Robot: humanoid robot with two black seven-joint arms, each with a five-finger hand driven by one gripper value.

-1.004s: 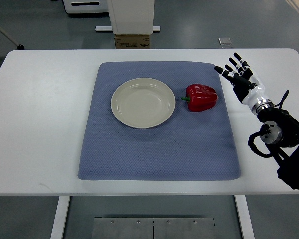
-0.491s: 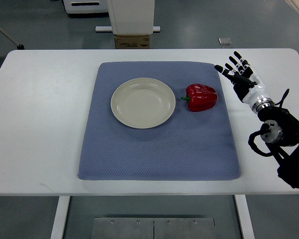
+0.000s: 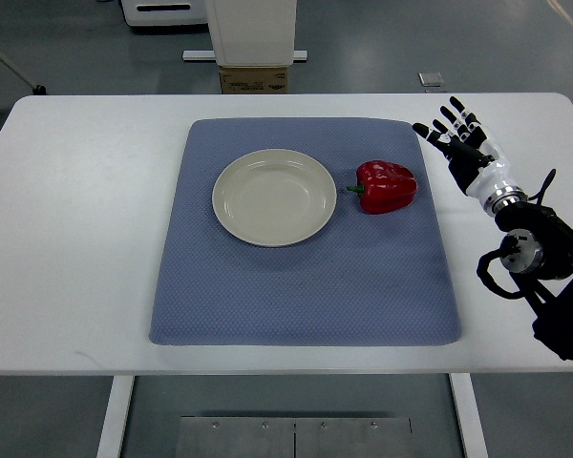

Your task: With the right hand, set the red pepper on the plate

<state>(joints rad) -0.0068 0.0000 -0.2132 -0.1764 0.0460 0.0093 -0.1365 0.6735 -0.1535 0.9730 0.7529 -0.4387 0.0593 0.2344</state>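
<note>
A lab is suggested: a white table (image 3: 86, 219) is set on a grey floor (image 3: 67, 48), with white equipment (image 3: 253, 29) seen beyond its far edge.

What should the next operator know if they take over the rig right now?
Right robot hand: open, fingers spread, over the white table just right of the blue mat, holding nothing.
Left arm: not in view.
Red pepper: on the mat, just right of the plate, stem pointing at it.
Plate: empty.
Done: nothing yet.
Left: reach to the pepper, grasp, lift, set on plate.
</note>
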